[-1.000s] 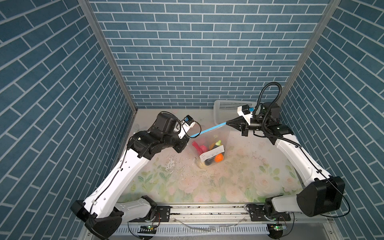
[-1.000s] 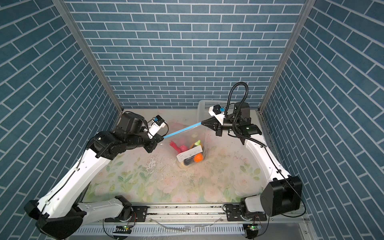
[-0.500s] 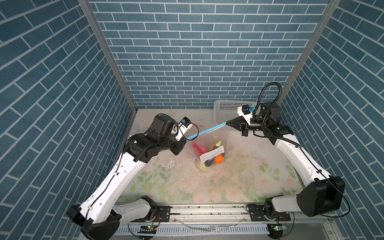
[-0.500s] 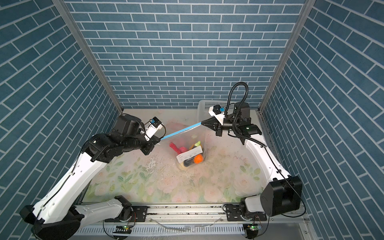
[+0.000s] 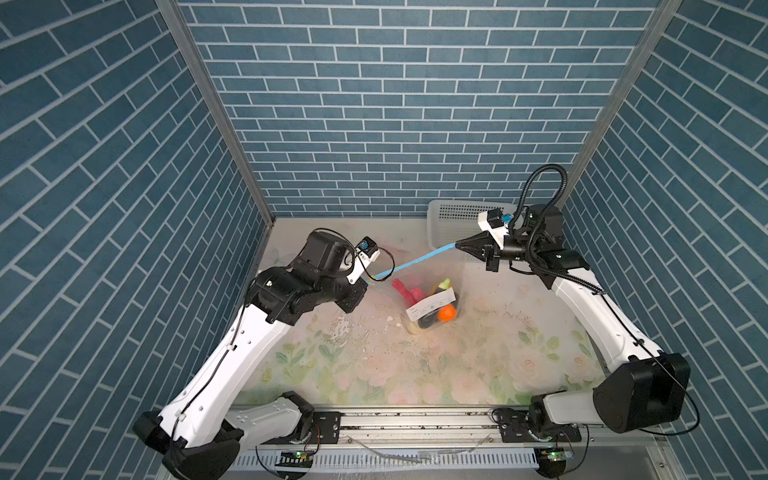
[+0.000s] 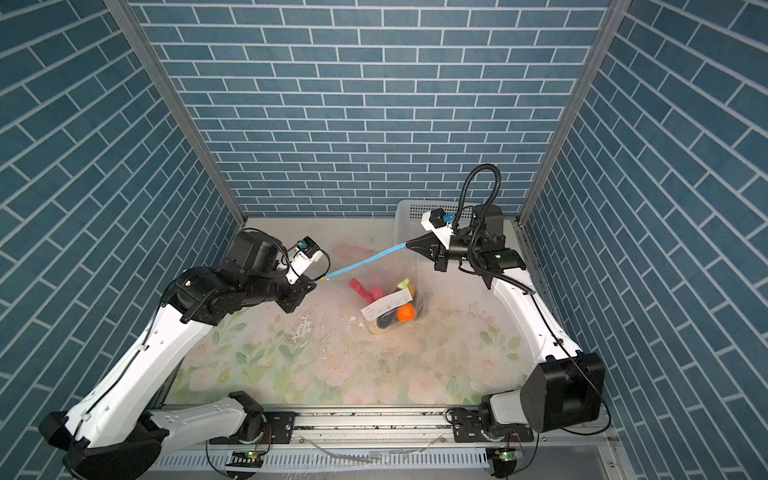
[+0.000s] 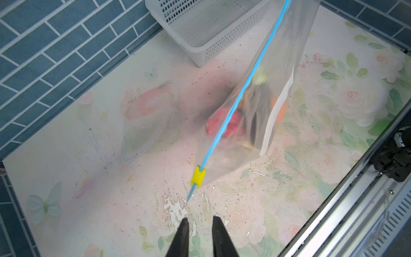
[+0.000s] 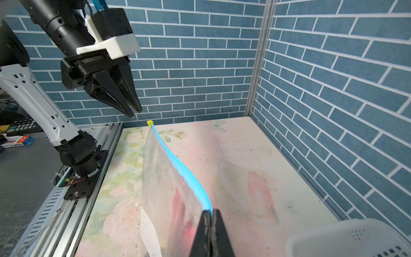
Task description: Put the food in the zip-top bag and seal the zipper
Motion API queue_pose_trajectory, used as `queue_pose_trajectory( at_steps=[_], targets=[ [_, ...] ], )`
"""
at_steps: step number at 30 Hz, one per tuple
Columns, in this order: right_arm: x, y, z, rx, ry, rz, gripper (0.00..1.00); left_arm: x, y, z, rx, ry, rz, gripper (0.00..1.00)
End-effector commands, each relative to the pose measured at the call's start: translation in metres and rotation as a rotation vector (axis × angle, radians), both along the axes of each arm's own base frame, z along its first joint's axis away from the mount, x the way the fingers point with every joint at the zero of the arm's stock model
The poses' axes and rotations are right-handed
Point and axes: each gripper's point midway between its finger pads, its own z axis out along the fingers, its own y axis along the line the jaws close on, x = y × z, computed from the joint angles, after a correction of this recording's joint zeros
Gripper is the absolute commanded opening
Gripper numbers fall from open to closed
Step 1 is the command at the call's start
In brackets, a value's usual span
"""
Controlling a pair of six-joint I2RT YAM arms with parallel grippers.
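Bag (image 7: 287,51) of food (image 5: 446,313) hangs by its zipper (image 5: 415,261) over the table (image 5: 374,365).
Its white label (image 5: 432,304) is too small to read. Right gripper (image 5: 459,246), held level, clamps one zipper end; left gripper (image 7: 200,218), jaws slightly apart and empty, points at the yellow slider (image 7: 198,176) just beyond.

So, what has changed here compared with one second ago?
The left gripper has opened, let go of the slider and backed slightly away. The right gripper still pinches the zipper; the zip-top bag still hangs with the food inside.
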Motion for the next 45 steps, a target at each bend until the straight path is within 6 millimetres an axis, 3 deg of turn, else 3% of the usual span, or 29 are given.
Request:
queue_pose_trajectory(
  at_steps=[1,5,9,15,24,45],
  targets=[
    [-0.004,0.002,-0.001,0.004,-0.052,0.026,0.0,0.0,-0.012,0.011,-0.058,0.028,-0.024,0.26],
    [-0.004,0.007,-0.003,0.003,-0.043,0.039,0.0,0.01,-0.037,0.023,-0.135,0.038,-0.062,0.42],
    [-0.004,0.009,-0.004,0.001,-0.04,0.042,0.0,0.021,-0.062,0.027,-0.174,0.009,-0.106,0.51],
    [-0.006,0.012,-0.005,0.001,-0.037,0.053,0.0,0.048,-0.089,0.037,-0.191,-0.018,-0.149,0.53],
    [-0.007,0.016,-0.005,-0.001,-0.036,0.06,0.0,0.057,-0.114,0.029,-0.206,-0.016,-0.226,0.54],
    [-0.009,0.016,-0.004,-0.005,-0.037,0.061,0.0,0.067,-0.126,0.008,-0.178,0.028,-0.256,0.2]
  ],
)
